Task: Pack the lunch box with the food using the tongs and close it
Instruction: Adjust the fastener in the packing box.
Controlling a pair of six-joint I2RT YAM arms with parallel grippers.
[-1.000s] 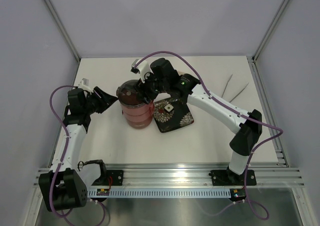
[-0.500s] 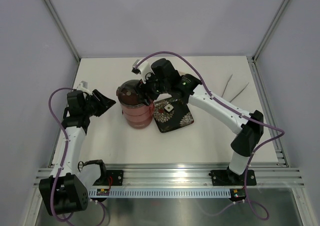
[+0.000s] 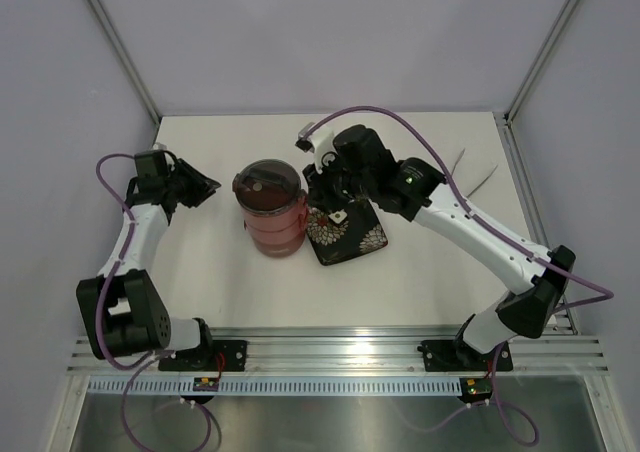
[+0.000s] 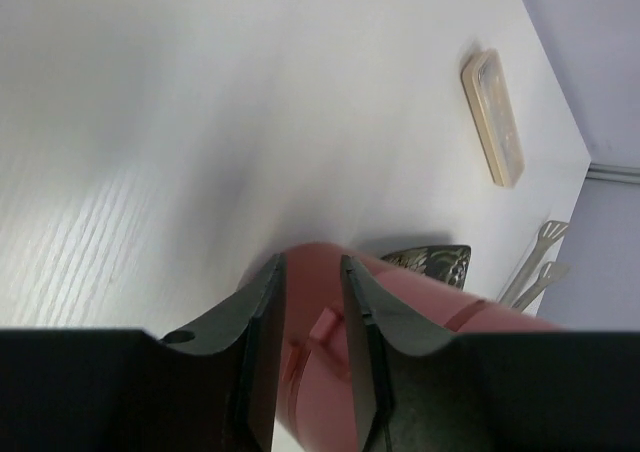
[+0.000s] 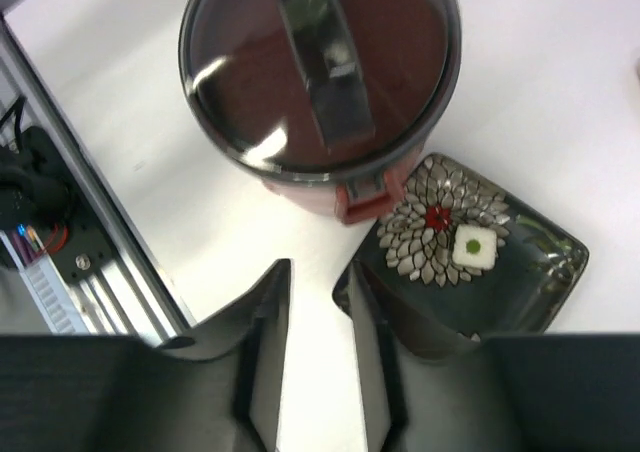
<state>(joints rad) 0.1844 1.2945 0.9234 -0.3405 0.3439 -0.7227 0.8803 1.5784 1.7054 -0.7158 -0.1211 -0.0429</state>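
Note:
The lunch box (image 3: 270, 212) stands as a stack of dusty-red bowls in mid-table, with the grey handled top lid (image 5: 320, 62) on it. A red latch (image 5: 362, 202) shows on its side. My left gripper (image 3: 208, 186) hovers left of the stack, apart from it, its jaws narrowly open and empty (image 4: 310, 262). My right gripper (image 3: 322, 187) hangs above the gap between the stack and the plate, open and empty (image 5: 314, 272). The tongs (image 3: 470, 177) lie at the back right of the table. A piece of food is on the plate.
A black flower-patterned plate (image 3: 350, 234) lies right of the stack, touching it, with the small white piece of food on it. A long translucent case (image 4: 493, 117) lies near the far edge. The metal rail (image 3: 340, 352) runs along the near edge.
Both grippers have drawn away from the lunch box: the left one back and to the left, the right one up and to the right. Both sets of jaws have narrowed.

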